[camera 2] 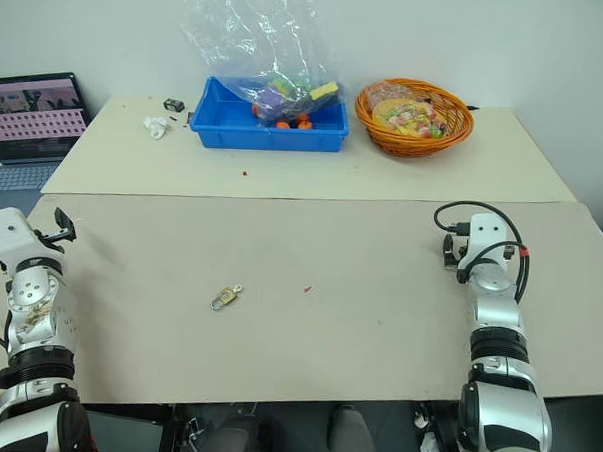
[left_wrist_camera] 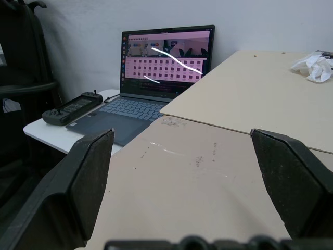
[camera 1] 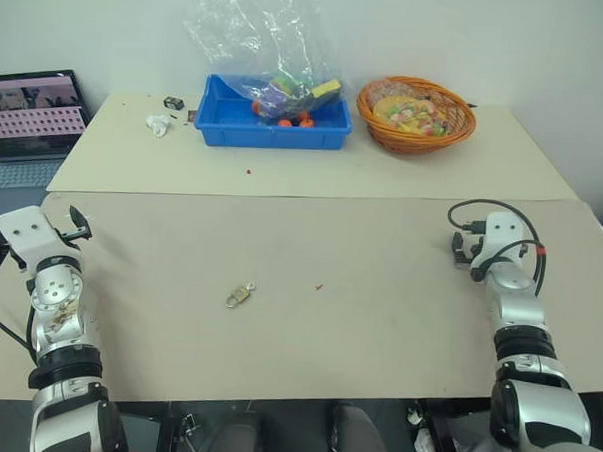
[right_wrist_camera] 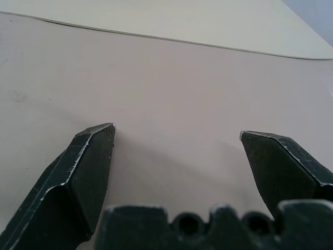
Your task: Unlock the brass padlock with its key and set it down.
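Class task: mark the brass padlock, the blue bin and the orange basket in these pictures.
brass padlock (camera 1: 238,296), left eye view, on its brass body.
blue bin (camera 1: 270,136), left eye view, on its front wall.
orange basket (camera 1: 415,139), left eye view, on its front rim.

Left end effector (left_wrist_camera: 182,156) and right end effector (right_wrist_camera: 177,151) gape wide, seemingly empty.

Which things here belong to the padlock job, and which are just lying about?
Job:
brass padlock, lying on the near table
left pincer, open
right pincer, open

Lying about:
blue bin
orange basket
laptop
crumpled tissue
game controller
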{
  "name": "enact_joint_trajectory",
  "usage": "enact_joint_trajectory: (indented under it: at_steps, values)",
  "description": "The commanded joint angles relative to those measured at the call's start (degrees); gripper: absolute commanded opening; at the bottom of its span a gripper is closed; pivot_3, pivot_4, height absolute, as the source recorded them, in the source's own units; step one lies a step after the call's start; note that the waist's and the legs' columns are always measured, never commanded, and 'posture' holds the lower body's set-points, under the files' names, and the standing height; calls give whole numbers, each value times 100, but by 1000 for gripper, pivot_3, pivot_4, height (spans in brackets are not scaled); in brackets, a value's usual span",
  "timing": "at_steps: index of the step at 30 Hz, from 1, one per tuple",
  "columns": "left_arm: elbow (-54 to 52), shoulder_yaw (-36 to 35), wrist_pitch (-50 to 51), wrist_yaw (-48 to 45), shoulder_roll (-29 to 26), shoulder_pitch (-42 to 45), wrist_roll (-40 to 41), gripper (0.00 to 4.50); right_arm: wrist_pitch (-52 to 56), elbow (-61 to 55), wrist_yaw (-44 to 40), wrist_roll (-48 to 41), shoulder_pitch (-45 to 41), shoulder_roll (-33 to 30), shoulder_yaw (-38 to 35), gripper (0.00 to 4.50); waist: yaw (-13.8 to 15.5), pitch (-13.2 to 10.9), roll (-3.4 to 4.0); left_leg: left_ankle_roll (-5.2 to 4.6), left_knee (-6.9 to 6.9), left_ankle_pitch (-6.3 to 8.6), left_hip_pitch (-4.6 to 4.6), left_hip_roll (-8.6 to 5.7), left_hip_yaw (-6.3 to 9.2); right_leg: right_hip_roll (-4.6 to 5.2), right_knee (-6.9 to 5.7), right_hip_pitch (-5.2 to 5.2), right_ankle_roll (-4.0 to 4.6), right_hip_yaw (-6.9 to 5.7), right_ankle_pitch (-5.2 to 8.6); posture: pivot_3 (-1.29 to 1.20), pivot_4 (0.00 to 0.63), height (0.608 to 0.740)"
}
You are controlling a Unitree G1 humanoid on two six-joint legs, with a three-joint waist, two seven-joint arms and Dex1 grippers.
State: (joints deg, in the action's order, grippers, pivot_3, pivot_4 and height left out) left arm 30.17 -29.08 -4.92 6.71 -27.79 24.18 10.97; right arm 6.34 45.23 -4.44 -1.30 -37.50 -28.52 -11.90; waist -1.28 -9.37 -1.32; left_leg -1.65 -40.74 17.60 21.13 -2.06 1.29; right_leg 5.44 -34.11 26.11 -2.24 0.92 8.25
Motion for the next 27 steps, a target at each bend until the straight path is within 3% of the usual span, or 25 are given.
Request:
enact_joint_trajectory:
  at_steps: [1,5,7,11,15,17,22,27]
  values:
    - [-183,15,-97,-53,-124,103,-16,4471,-156,-106,38,-6,-107,-61,-45,4500,0,0,0,0,0,0,0,0,0,0,0,0,0,0,0,0,150,728]
    - [-144,5,-105,-79,-89,144,22,4471,-85,-193,-100,-34,-97,-36,-2,4500,1,0,0,0,0,0,0,0,0,0,0,0,0,0,0,0,150,728]
    - [-131,9,-109,-80,-90,151,12,4471,-55,-444,-698,-90,-33,-14,211,4500,-8,0,0,0,0,0,0,0,0,0,0,0,0,0,0,0,150,728]
    - [-135,23,-131,-85,-70,160,5,4471,999,-2685,-3385,-1364,709,-3,879,4500,-80,0,0,-1,0,0,0,5,1,-8,-1,-1,0,-1,0,0,150,728]
    - [-149,65,-128,-84,-50,161,-5,4471,2384,-5595,-5582,-2995,1744,-875,1649,4500,-55,-1,1,-6,0,3,7,8,8,-9,-22,1,-1,-8,0,0,150,728]
    - [-146,80,-126,-84,-46,163,-4,4471,2625,-6016,-5790,-3199,1739,-995,1769,4500,-13,0,-1,-13,-3,8,9,4,10,-3,-17,-1,-6,-12,-1,0,150,728]
    - [-144,143,-108,-161,-51,172,3,4471,2592,-6088,-5807,-2619,1368,-1054,2347,4500,40,3,-17,-6,-15,4,-9,-3,1,6,6,-11,-10,-13,-12,0,150,728]
    - [-317,429,53,-591,-97,75,-54,4471,2507,-5880,-5713,-2525,1091,-813,2360,4500,83,3,-17,6,-11,-3,-3,-2,3,0,4,0,-2,-15,-16,0,150,728]
